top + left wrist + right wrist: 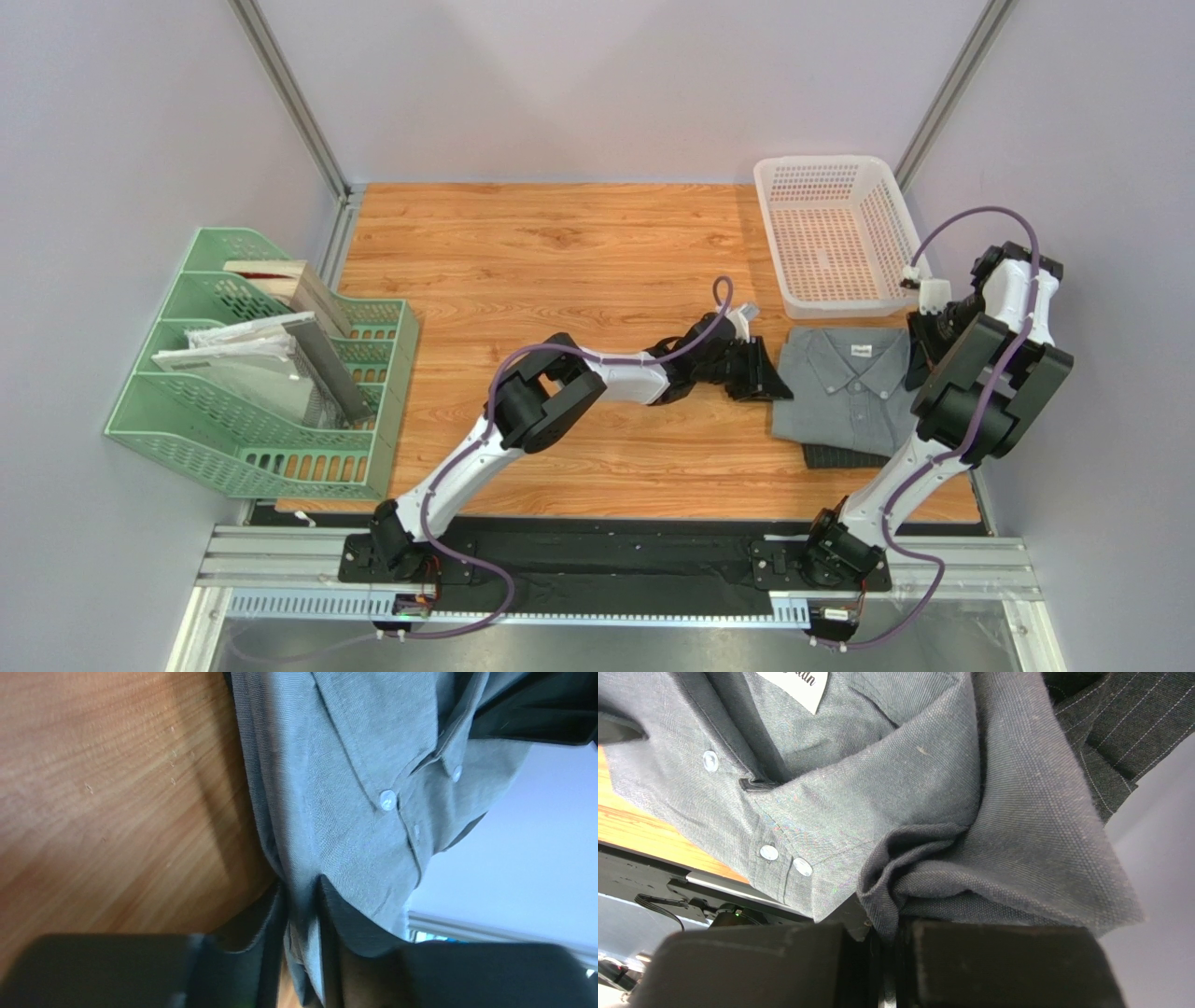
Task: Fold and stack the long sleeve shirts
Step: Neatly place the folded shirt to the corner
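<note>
The folded mid-grey shirt (845, 381) lies at the table's right on top of the dark pinstriped shirt (850, 455), whose edge shows at its front. My left gripper (770, 371) is shut on the grey shirt's left edge; in the left wrist view the grey cloth (337, 791) runs between the fingers (263, 917). My right gripper (923, 350) is shut on the grey shirt's right edge; the right wrist view shows a bunched fold of grey cloth (990, 847) pinched in the jaws, the pinstriped shirt (1123, 721) behind it, and the white neck label (798, 682).
A white mesh basket (833, 233) stands just behind the shirts at the back right. A green file rack (260, 367) with papers sits off the table's left edge. Bare wooden tabletop (561, 266) lies left of the shirts. The right table edge is close to the right arm.
</note>
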Available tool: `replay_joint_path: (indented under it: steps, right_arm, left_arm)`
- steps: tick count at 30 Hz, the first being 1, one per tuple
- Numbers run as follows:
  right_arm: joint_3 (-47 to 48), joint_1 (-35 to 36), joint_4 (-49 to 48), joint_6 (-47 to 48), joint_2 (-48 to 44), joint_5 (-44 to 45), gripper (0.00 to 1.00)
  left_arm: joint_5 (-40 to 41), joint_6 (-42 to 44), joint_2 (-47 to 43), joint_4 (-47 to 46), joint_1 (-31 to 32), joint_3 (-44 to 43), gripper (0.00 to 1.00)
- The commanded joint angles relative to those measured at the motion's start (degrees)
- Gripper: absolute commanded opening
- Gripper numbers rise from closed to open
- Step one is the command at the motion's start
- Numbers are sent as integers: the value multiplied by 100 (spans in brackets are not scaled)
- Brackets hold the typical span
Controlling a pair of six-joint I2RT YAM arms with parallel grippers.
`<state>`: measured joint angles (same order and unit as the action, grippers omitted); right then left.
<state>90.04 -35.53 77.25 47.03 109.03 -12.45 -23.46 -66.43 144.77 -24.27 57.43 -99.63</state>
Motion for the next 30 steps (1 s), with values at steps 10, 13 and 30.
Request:
replay_joint_path:
  steps: [10, 13, 30]
  right_arm:
    - [417, -33, 1363, 131, -101, 76, 0]
    - [479, -42, 1363, 202, -189, 155, 0]
    - [1015, -367, 1468, 615, -67, 269, 0]
  left_arm:
    - [-159, 157, -458, -456, 128, -91, 0]
    - [-141, 315, -660, -421, 207, -39, 0]
    - [44, 737, -819, -254, 585, -214, 0]
